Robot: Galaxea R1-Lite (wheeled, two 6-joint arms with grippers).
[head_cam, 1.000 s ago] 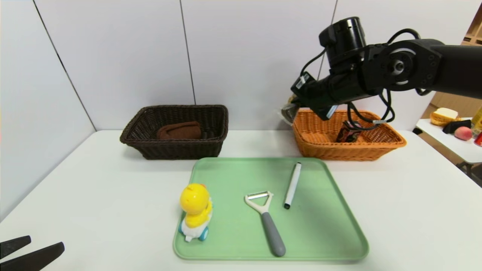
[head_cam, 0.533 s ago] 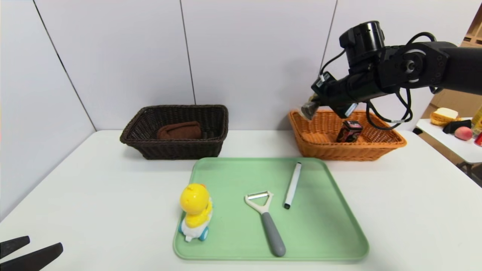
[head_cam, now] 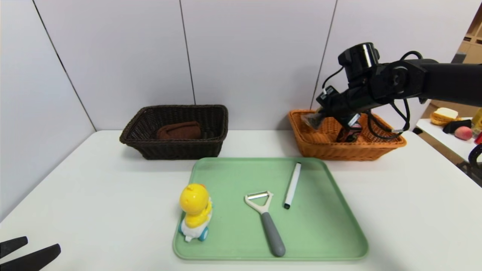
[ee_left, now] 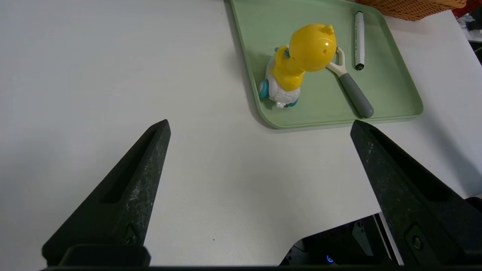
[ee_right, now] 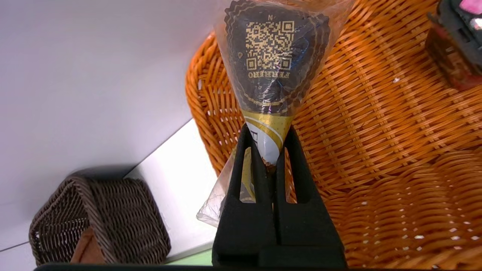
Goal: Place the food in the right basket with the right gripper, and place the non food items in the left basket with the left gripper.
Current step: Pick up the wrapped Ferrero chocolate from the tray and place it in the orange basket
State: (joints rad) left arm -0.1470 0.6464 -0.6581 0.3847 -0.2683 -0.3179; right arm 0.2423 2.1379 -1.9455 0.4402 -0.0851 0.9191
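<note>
My right gripper (head_cam: 315, 119) is shut on a clear-wrapped chocolate packet (ee_right: 273, 60) with a gold and white tip. It holds the packet low over the left part of the orange right basket (head_cam: 350, 152), just inside the rim. A dark snack packet (head_cam: 348, 132) lies in that basket. On the green tray (head_cam: 324, 226) sit a yellow duck toy (head_cam: 196, 210), a grey-handled peeler (head_cam: 266, 220) and a white marker (head_cam: 292, 184). The dark brown left basket (head_cam: 177, 148) holds a brown item (head_cam: 180, 130). My left gripper (head_cam: 43, 244) is open at the table's near left corner, away from the tray.
Both baskets stand against the back wall behind the tray. A side table (head_cam: 452, 145) at the far right carries bread and a peach. The left wrist view shows the table's near edge (ee_left: 339, 226) below my open left gripper (ee_left: 260, 122).
My right arm has carried the chocolate packet rightward and down, from left of the orange basket's rim to just inside the basket. The left gripper has barely moved.
</note>
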